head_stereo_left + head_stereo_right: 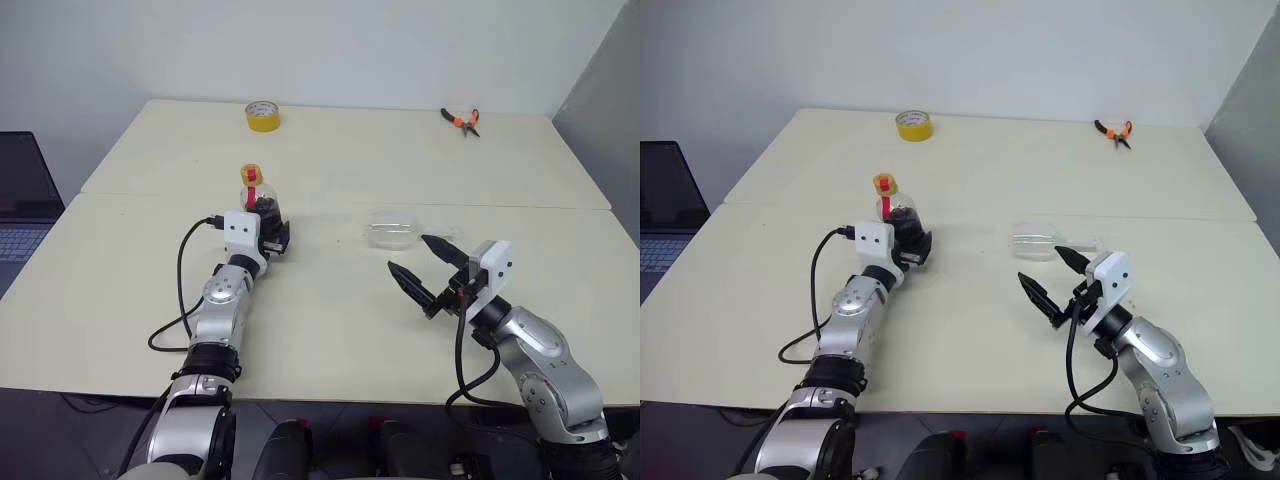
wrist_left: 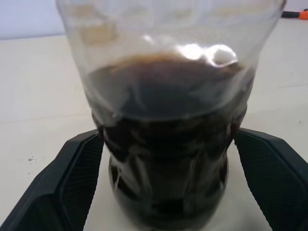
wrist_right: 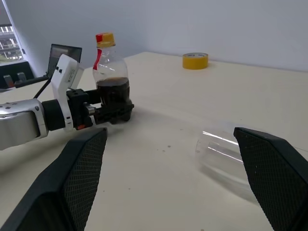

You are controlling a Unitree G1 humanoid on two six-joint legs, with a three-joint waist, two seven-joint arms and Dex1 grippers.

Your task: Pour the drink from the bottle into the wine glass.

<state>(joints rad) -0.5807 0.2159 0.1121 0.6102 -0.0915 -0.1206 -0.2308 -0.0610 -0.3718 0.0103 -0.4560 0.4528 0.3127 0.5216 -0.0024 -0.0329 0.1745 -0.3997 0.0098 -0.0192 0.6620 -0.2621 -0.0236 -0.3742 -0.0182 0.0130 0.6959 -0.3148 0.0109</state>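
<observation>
The bottle (image 1: 258,196) stands upright left of the table (image 1: 330,330) centre, between the spread fingers (image 2: 72,178) of the left gripper (image 1: 272,236), which flank its lower body without clearly pressing it. The drink (image 2: 168,144) fills its lower half. The left arm reaches forward, level. The wine glass (image 1: 392,231) lies on its side near the centre, just beyond the right gripper (image 1: 425,268), whose jaws gape wide and empty, angled inward above the table.

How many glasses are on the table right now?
1. The wine glass lies on its side on the table, ahead of the right end effector and right of the bottle.
</observation>
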